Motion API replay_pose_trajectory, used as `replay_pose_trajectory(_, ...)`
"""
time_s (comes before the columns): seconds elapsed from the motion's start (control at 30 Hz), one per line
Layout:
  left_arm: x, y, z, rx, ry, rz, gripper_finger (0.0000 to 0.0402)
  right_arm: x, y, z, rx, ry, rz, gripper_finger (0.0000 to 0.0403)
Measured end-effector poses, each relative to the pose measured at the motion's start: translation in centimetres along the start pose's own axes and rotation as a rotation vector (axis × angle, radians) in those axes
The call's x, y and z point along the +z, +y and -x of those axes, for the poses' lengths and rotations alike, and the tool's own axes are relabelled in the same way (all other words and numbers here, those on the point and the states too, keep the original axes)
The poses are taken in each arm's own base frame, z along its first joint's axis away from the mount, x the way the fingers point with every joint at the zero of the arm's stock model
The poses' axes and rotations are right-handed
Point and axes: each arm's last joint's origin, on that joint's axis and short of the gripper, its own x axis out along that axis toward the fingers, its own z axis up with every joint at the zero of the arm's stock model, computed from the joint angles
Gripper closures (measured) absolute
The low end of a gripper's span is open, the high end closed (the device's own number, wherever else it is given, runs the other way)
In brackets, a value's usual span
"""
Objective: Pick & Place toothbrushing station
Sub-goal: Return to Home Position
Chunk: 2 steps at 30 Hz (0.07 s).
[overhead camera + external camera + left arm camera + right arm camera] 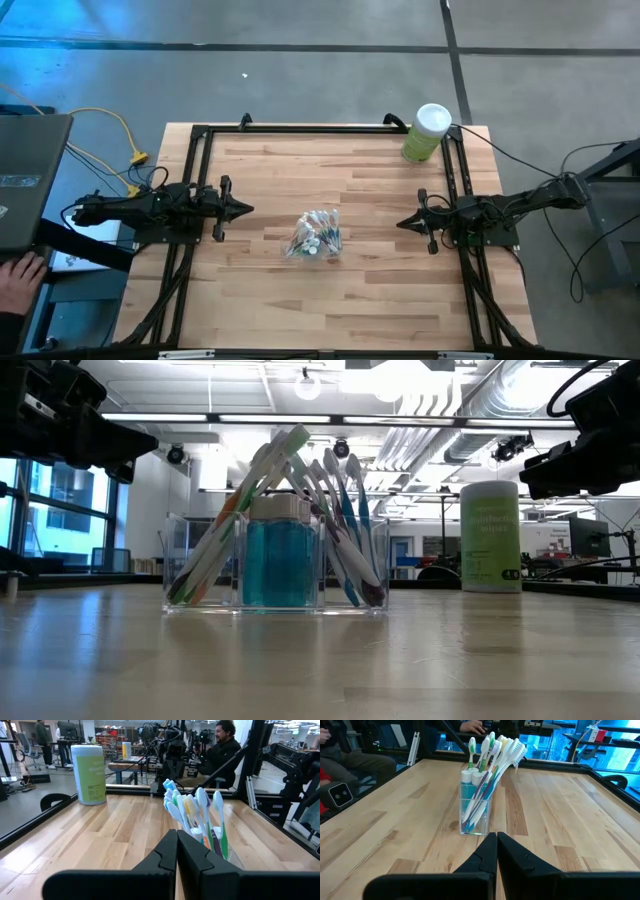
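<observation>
Standing mid-table, the small clear plastic holder (pixel 315 240) of pastel toothbrushes (pixel 504 751) and blue white-capped bottles (pixel 278 560) has bare wood toward all 4 edges. We see the left gripper (pixel 245 209) and right gripper (pixel 401 222) flanking it, well apart, both clenched empty. A tall green white-lidded canister (pixel 427 133) stands at the far right corner.

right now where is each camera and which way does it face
high view: overhead, facing straight down; left pincer and right pincer flank the clear plastic organizer of pastel toothbrushes.
low view: tabletop height, facing level at the organizer; arms above.
left wrist view: on left arm, facing organizer past its shut pincer.
right wrist view: same, from right arm.
shared: organizer in all.
</observation>
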Motion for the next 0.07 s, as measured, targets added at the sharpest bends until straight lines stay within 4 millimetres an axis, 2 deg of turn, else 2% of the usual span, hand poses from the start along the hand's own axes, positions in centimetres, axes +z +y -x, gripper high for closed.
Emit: replay_pose_trajectory(0.07, 0.00, 0.00, 0.00, 0.000, 0.000, 0.000, 0.0399, 0.00, 0.00, 0.00, 0.000, 0.000, 0.000, 0.0398)
